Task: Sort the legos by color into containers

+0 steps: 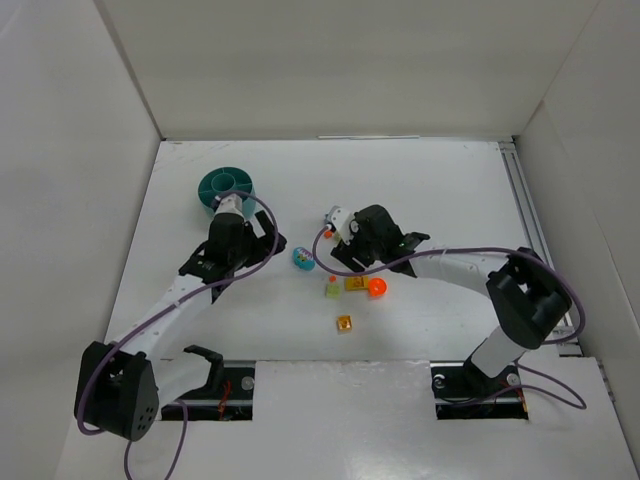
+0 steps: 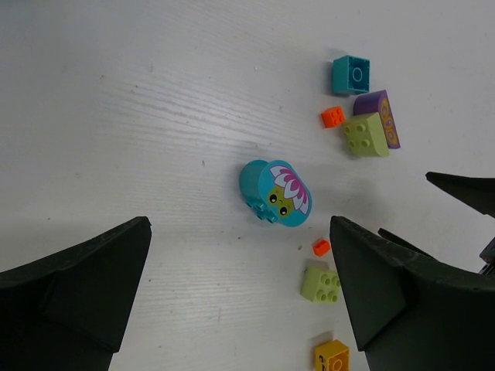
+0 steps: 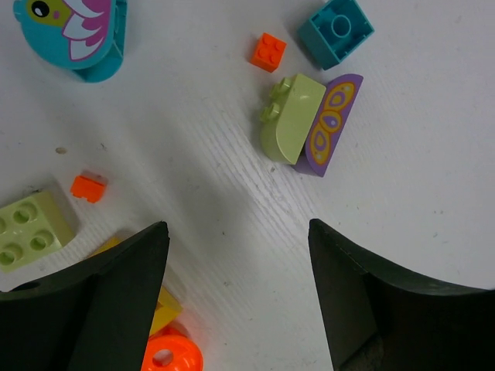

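Note:
The teal divided bowl [image 1: 225, 185] stands at the back left. The legos lie mid-table: a teal flower-faced brick [image 1: 301, 259], a lime brick [image 1: 332, 289], a yellow brick [image 1: 356, 283], an orange ring [image 1: 377, 288] and a yellow-orange brick [image 1: 344, 323]. My left gripper [image 1: 240, 252] is open and empty, and in its wrist view [image 2: 240, 224] the flower brick [image 2: 277, 192] lies just ahead of it. My right gripper [image 1: 368, 250] is open and empty over bare table [image 3: 237, 224]. Ahead of it lie a lime curved brick [image 3: 290, 116] against a purple butterfly brick [image 3: 331, 124], a teal brick [image 3: 336, 31] and a small orange brick [image 3: 267, 52].
White walls enclose the table on three sides. A metal rail [image 1: 530, 230] runs along the right edge. The right arm's cable [image 1: 460, 255] arcs over the table. A tiny orange bit [image 3: 89, 187] and a lime 2x2 brick [image 3: 31, 230] lie beside the right gripper's left finger.

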Robot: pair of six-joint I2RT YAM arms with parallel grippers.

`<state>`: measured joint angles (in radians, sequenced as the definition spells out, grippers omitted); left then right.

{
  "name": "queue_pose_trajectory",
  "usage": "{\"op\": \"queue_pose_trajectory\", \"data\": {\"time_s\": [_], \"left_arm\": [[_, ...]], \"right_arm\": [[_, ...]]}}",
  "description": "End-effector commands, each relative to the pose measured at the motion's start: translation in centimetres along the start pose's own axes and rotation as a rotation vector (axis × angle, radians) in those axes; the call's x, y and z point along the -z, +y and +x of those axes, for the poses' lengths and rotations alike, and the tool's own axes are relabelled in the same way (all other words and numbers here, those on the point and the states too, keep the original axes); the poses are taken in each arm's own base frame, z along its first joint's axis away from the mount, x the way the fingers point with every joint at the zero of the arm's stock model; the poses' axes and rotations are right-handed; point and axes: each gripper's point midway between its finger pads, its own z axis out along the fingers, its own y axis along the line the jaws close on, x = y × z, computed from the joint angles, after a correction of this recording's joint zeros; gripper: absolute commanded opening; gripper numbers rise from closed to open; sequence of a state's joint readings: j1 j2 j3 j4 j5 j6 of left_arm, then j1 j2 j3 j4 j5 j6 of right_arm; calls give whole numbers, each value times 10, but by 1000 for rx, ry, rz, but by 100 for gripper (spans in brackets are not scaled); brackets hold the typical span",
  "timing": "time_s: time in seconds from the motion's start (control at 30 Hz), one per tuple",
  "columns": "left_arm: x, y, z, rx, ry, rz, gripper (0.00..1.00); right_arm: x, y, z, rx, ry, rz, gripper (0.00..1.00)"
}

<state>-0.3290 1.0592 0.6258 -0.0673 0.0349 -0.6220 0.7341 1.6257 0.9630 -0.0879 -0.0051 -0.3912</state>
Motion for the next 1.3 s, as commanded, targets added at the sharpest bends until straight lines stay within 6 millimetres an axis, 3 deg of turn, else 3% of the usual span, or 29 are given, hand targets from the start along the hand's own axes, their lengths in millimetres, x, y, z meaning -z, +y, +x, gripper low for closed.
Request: {"op": "queue_pose_trajectory", "data": {"time_s": [0.0,0.37,0.6,0.77,1.0,1.27], "left_arm": [[-6,-13,11,-37,23,49,100],[-31,-26,37,-64,111,21,94],[-46,-43,54,-81,161,-6,91],[-49,-52,53,-84,163,-2,91],[-47,-55,48,-75,150,-3,91],[-43,-51,46,-75,135,-16,91]], "right_arm": [[11,-8,-17,-23,-71,35,78],[27,-21,-21,-51,-95,95,79],[39,-30,-11,-75,-89,141,80],[41,-41,1,-89,-70,164,80],[12,-45,2,-66,-34,113,80],[-19,-41,-30,-80,-107,51,80]]}}
